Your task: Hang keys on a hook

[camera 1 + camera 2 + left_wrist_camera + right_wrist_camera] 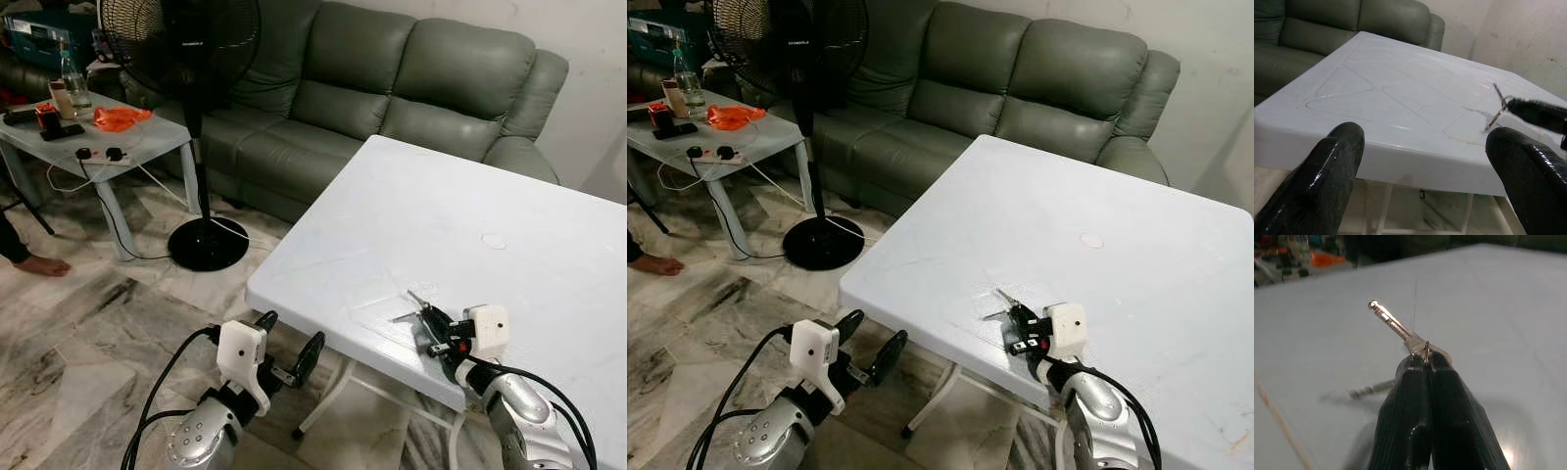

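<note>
White plastic, the square surface takes up the near right of the room, standing on pale marble-patterned floor tiles. Nearest us, below its front edge, our left end effector hangs over the floor with its two black fingers spread wide and nothing between them; its wrist view looks past them across the surface top. Just beyond, our right end effector rests over the surface near that edge, fingers pinched fully together on the small silver keys on a ring. Our right wrist view shows one key sticking out past the fingertips and a second, blurred key hanging beneath, detail that the head views render only as thin slivers. Farther off stand a black pedestal fan, a grey-green leather sofa and a cluttered pale side table.
</note>
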Robot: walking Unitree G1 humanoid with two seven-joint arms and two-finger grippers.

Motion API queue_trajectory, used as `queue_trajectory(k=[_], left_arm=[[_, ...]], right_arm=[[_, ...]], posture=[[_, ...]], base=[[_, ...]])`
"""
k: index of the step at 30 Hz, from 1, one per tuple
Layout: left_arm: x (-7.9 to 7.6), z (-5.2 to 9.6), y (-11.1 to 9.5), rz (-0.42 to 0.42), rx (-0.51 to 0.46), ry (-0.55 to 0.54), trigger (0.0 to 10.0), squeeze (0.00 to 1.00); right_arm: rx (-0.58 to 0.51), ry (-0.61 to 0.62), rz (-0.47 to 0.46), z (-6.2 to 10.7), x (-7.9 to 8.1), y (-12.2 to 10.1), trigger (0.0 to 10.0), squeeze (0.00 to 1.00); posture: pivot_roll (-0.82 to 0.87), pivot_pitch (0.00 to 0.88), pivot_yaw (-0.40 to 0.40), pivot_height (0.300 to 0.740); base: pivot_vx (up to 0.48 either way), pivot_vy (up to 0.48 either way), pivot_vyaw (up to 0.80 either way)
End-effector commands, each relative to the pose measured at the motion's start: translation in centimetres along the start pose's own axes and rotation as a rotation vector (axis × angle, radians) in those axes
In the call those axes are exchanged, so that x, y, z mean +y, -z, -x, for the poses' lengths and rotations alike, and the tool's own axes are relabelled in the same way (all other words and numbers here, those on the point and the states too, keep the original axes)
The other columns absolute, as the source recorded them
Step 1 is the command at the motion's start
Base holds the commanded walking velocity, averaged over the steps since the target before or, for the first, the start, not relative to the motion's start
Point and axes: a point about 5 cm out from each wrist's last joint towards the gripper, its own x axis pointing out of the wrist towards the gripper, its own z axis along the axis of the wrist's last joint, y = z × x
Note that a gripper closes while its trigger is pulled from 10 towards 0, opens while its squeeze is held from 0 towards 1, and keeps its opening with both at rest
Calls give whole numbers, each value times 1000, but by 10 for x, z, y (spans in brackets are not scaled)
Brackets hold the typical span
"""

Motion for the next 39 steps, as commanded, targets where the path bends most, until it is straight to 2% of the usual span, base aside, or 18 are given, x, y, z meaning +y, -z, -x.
queue_trajectory(k=[1, 6, 10, 11, 12, 14, 16, 17, 18, 19, 21, 24, 25, 26, 28, 35, 36, 39], left_arm=[[0, -3, -4, -15, -12, 2, 10000, 0], [3, -6, -6, -21, -17, -6, 10000, 0], [3, -7, -7, -20, -20, -6, 10000, 0], [4, -7, -8, -18, -21, -4, 10000, 0], [4, -8, -8, -17, -22, -4, 10000, 0], [4, -8, -8, -16, -23, -3, 10000, 0], [3, -10, -9, -13, -27, -2, 10000, 0], [3, -10, -9, -13, -27, -2, 10000, 0], [3, -10, -9, -10, -29, -1, 10000, 0], [3, -10, -9, -10, -29, -1, 10000, 0], [2, -10, -10, 7, -37, -8, 10000, 0], [2, -10, -11, 11, -38, -9, 10000, 0], [2, -10, -10, 11, -38, -11, 10000, 0], [2, -10, -11, 12, -38, -12, 10000, 0], [3, -10, -11, 20, -42, -18, 10000, 0], [1, -12, -12, 27, -49, -14, 10000, 0], [1, -13, -12, 29, -52, -13, 10000, 0], [1, -13, -13, 32, -54, -13, 10000, 0]], right_arm=[[-79, 30, 79, -4, -5, -17, 0, 0], [-170, 30, 511, -8, -1, -43, 0, 0], [-194, 5, 653, -10, 0, -53, 0, 0], [-173, -31, 875, -13, 3, -58, 0, 0], [-165, -63, 950, -14, 5, -59, 10000, 0], [-160, -86, 994, -15, 7, -58, 10000, 0], [-60, -116, 726, -17, 6, -45, 10000, 0], [-60, -116, 726, -17, 6, -45, 10000, 0], [35, -159, 465, -18, 10, -29, 10000, 0], [35, -159, 465, -18, 10, -29, 10000, 0], [180, -201, 154, -14, 13, -12, 10000, 0], [239, -143, 191, -13, 2, -9, 10000, 0], [321, -85, 291, -11, -9, -3, 10000, 0], [363, -89, 556, -8, -17, -3, 10000, 0], [354, -115, 652, -7, -24, -9, 10000, 0], [76, -45, 35, -19, -9, -40, 10000, 0], [11, -48, -142, -20, -3, -44, 10000, 0], [-30, -24, -154, -21, -3, -45, 10000, 0]], posture=[[32, 24, -102, 740], [32, 24, -102, 740], [30, 25, -96, 740], [30, 25, -96, 740], [30, 25, -96, 740], [23, 26, -93, 740], [23, 25, -94, 740], [23, 25, -94, 740], [24, 26, -95, 740], [24, 26, -95, 740], [26, 26, -97, 740], [26, 26, -97, 740], [29, 26, -98, 740], [29, 26, -98, 740], [29, 26, -98, 740], [25, 18, -100, 740], [25, 18, -100, 740], [27, 12, -100, 740]], base=[[0, 0, 0], [0, 0, 0], [0, 0, 0], [0, 0, 0], [0, 0, 0], [0, 0, 0], [0, 0, 0], [0, 0, 0], [0, 0, 0], [0, 0, 0], [0, 0, 0], [0, 0, 0], [0, 0, 0], [0, 0, 0], [0, 0, 0], [0, 0, 0], [0, 0, 0], [0, 0, 0]])
